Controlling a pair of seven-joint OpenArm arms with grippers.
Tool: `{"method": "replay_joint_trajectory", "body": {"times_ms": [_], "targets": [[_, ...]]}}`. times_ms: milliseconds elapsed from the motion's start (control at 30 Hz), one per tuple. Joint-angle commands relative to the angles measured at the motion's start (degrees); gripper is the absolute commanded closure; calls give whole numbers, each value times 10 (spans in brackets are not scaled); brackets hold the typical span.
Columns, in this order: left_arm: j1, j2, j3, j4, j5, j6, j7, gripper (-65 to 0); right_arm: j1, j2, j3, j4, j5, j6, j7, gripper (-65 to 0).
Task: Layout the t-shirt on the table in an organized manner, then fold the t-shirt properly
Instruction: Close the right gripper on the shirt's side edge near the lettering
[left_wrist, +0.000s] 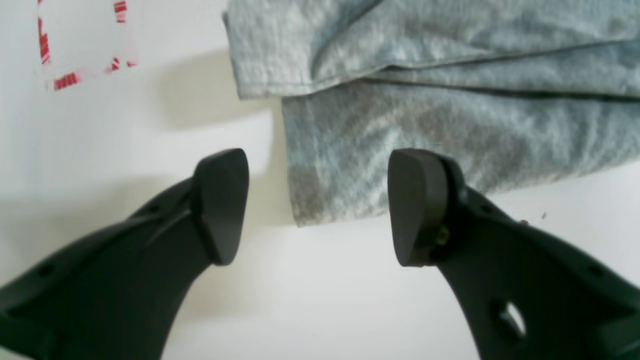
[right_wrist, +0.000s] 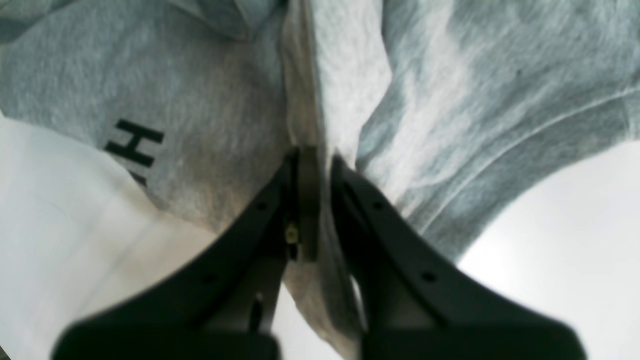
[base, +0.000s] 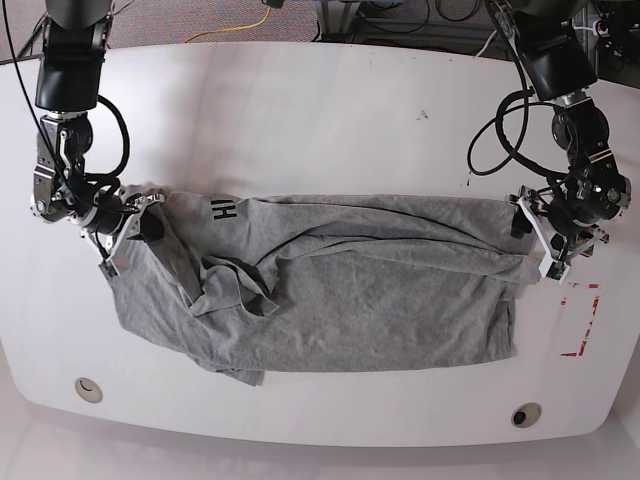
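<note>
The heather-grey t-shirt (base: 350, 290) lies wrinkled across the middle of the white table (base: 320, 110), with bunched folds toward its left side. My right gripper (right_wrist: 311, 159) is shut on a fold of the t-shirt (right_wrist: 450, 100) at its upper left edge, near the black letter H (right_wrist: 135, 142); in the base view this right gripper (base: 130, 226) sits at the shirt's left end. My left gripper (left_wrist: 320, 206) is open, and a corner of the t-shirt (left_wrist: 450, 125) lies on the table below its fingers. From the base camera the left gripper (base: 537, 238) is at the shirt's right edge.
A red outline mark (base: 580, 320) lies on the table right of the shirt, seen too as a red mark (left_wrist: 65, 80) from the left wrist. Two round holes (base: 87, 388) (base: 525, 413) sit near the front edge. Cables hang behind the far edge.
</note>
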Motion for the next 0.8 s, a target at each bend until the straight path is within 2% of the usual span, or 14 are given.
{"method": "replay_joint_trajectory", "body": {"times_ms": [0,167,333,767], "targets": [[-12,-8,0,10,-5,0,-8,-410,0,29,19,9,10,3,10,-3],[-12,-8,0,10,-5,0,-8,-411,-7,39,28,9,7,3,10,-3],[-12,-8,0,9,-5,0,-8,-411,-9,63,28,9,11,3,10,-3],[0,-15,-1,13,-8,0,-9,-410,-10,67,28,7,-7,3,12,-3]]}}
